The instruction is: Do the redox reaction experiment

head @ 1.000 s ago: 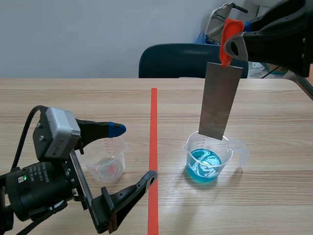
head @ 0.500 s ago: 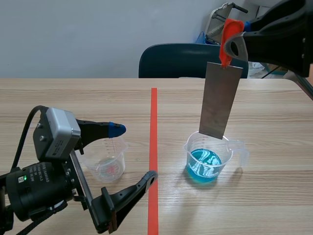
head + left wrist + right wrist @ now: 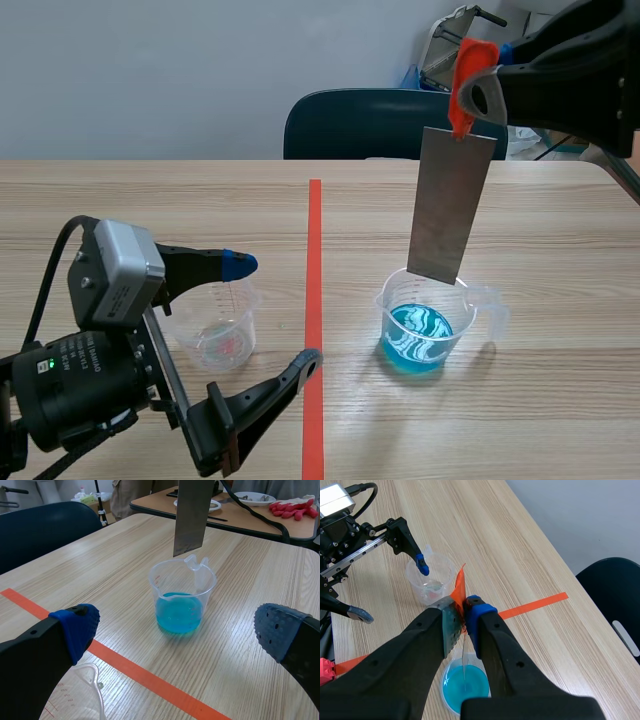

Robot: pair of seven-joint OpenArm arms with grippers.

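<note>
- Scene view: a grey metal plate point(image 3: 450, 205) is being held upright by the right hand point(image 3: 470, 100), which is clenched on the plate's upper end, where an orange-red tab point(image 3: 465, 70) is sticking out.
- The plate's lower edge is being kept at the rim of a clear beaker point(image 3: 425, 325) standing on the table point(image 3: 560, 230). Blue liquid with pale swirls is being carried in the beaker's lower part only.
- Across the tape line point(image 3: 314, 260), a second clear cup point(image 3: 218, 335) with red marks on its wall is being seen. It looks almost empty, though what lies at its bottom cannot be told.
- The left hand point(image 3: 274, 311) is being held released, one finger over that cup's rim and the other near the tape line. The cup is not being gripped.
- A dark blue chair point(image 3: 360, 125) is being seen behind the table.
- Left wrist view: the blue-filled beaker is being seen ahead of the hand, between the wide-apart blue pads point(image 3: 80, 625). The plate's lower edge is being held just above its handle side, clear of the liquid. Only part of the marked cup's rim is being seen, beside one finger.
- Right wrist view: the plate is being viewed edge-on between the two fingers, straight above the blue liquid.
</note>
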